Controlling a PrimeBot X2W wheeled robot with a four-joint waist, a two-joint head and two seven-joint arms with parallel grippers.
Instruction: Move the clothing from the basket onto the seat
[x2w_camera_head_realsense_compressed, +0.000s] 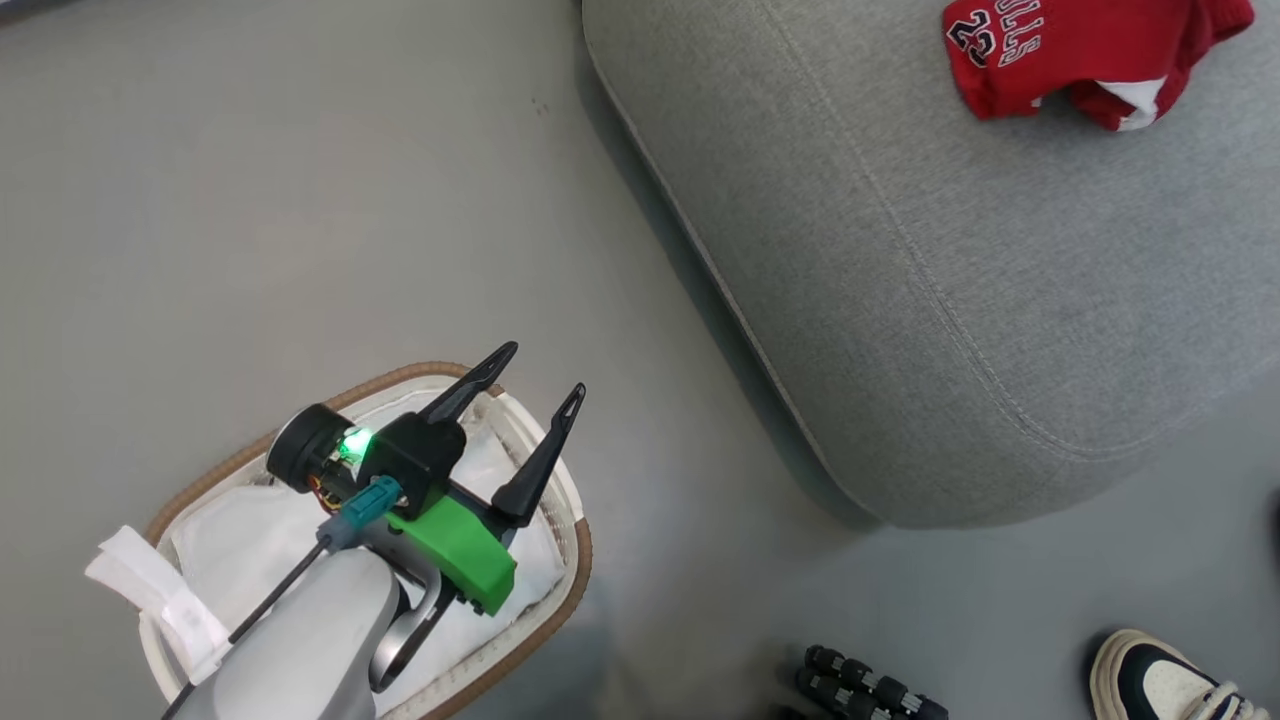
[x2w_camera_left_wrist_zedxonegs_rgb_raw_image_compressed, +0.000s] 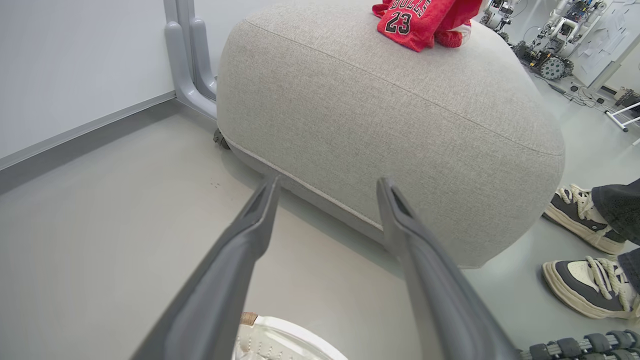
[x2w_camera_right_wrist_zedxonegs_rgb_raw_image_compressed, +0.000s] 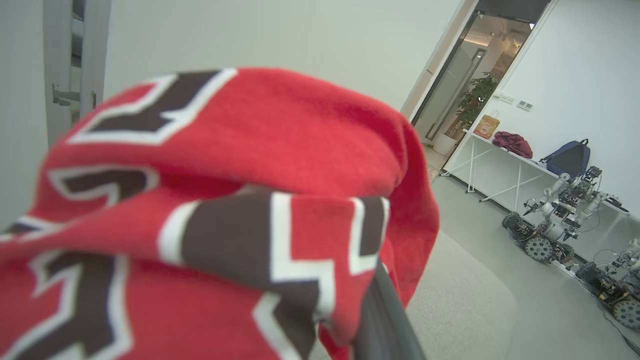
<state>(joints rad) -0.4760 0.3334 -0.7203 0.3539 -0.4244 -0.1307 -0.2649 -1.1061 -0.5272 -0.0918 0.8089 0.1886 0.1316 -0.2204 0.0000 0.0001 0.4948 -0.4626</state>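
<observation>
You had the clothing (x2w_camera_right_wrist_zedxonegs_rgb_raw_image_compressed: 225, 210) blurred against the right wrist camera, hiding all but one of the right gripper's fingers (x2w_camera_right_wrist_zedxonegs_rgb_raw_image_compressed: 387, 325). The left gripper (x2w_camera_head_realsense_compressed: 548, 367) and its arm covered much of the basket (x2w_camera_head_realsense_compressed: 583, 560), its near end cut off.

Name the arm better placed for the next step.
Right. The right end effector is shut on a red jersey with the seat below, ready to release. The left end effector hangs open over the basket, apart from the seat.
</observation>
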